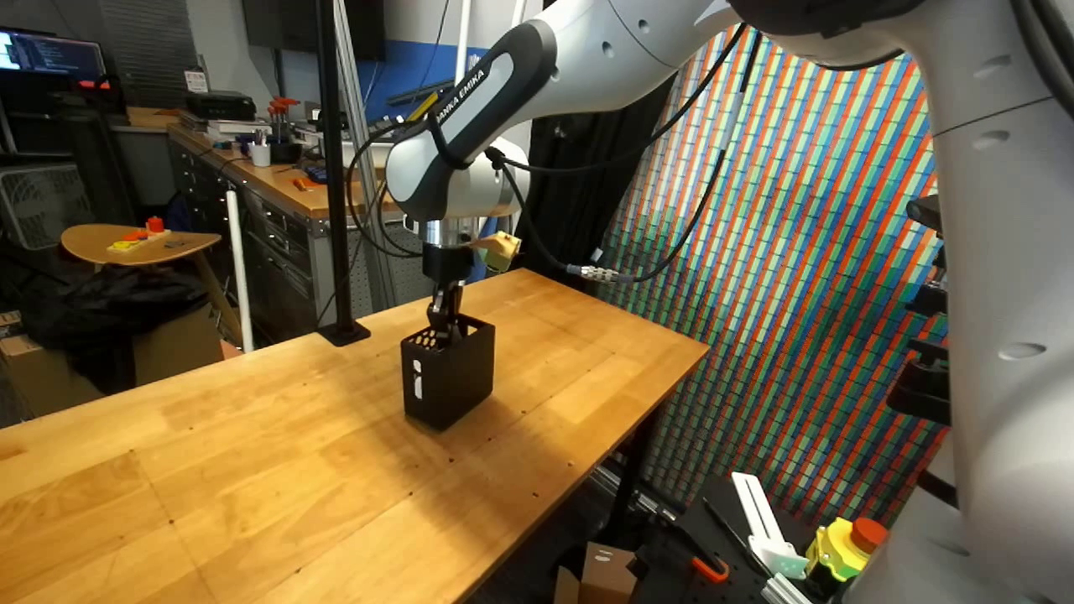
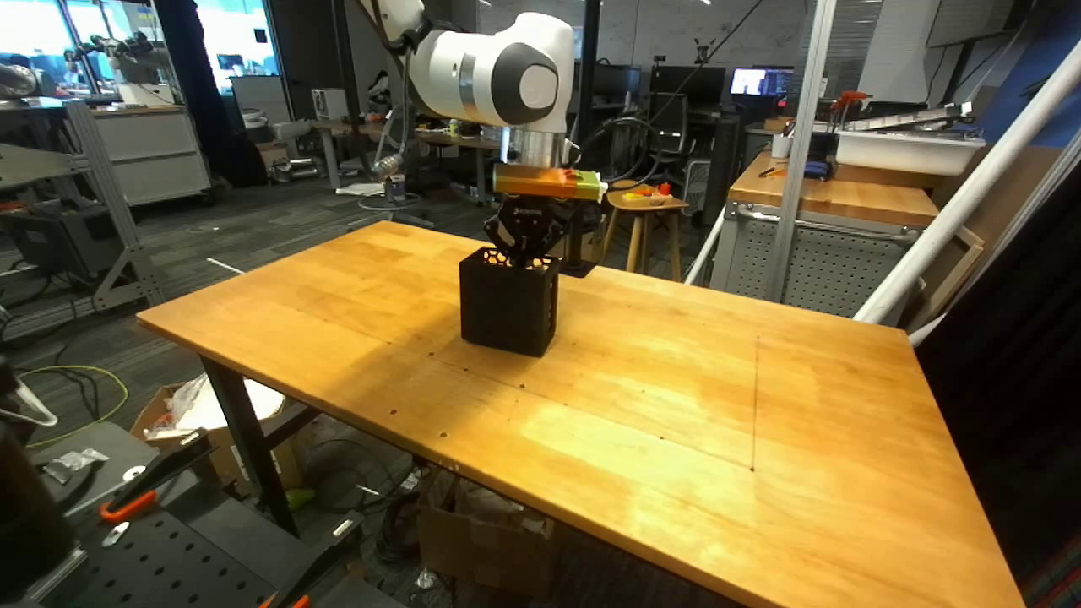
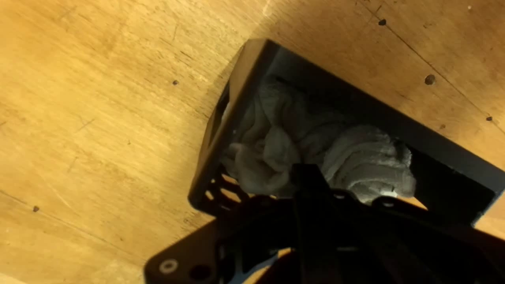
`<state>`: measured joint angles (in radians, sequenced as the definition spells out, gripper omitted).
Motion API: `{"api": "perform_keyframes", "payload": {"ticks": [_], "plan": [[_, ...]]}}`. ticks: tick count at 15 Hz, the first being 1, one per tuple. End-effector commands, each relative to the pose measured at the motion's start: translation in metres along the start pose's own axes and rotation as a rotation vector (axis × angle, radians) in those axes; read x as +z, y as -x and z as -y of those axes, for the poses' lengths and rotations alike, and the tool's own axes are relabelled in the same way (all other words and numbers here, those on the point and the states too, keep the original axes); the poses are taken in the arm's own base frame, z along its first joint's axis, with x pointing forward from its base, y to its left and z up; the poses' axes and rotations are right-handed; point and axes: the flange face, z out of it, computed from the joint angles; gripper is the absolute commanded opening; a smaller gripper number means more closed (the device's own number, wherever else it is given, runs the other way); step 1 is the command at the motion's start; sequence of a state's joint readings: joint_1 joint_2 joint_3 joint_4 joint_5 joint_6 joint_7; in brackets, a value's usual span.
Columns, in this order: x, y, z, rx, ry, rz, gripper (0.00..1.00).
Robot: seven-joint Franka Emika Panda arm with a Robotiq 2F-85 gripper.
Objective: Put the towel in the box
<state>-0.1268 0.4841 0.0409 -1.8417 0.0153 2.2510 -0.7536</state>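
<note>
The black box [image 1: 449, 377] stands upright on the wooden table, open at the top, and shows in both exterior views [image 2: 507, 306]. Inside it, in the wrist view, lies the towel [image 3: 365, 157], greyish white and bunched in rumpled folds, below the rim. My gripper [image 3: 307, 169] points down into the box with its jaws together. Its fingertips come close to or touch the towel's middle, with cloth showing on either side. Whether a fold is pinched between them is hidden. The exterior views do not show the towel; the box walls block it.
The box rim [image 3: 378, 98] closely surrounds my fingers. A black post [image 1: 340, 331] rises from the table's far edge in an exterior view. A cable [image 1: 600, 273] hangs in a loop beside the arm. The table [image 2: 718, 422] extends on around the box.
</note>
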Motion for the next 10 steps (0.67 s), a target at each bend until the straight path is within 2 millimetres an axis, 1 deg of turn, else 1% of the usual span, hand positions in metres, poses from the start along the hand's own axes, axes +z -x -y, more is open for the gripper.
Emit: {"api": "perform_keyframes", "payload": {"ticks": [1,6,8,10], "plan": [[-0.020,0.007,0.018,0.037,0.036,-0.040,0.01],[-0.048,0.012,0.030,0.041,0.107,-0.077,0.01],[-0.060,0.014,0.031,0.037,0.145,-0.089,0.01],[-0.065,0.016,0.030,0.036,0.184,-0.089,0.01]]}}
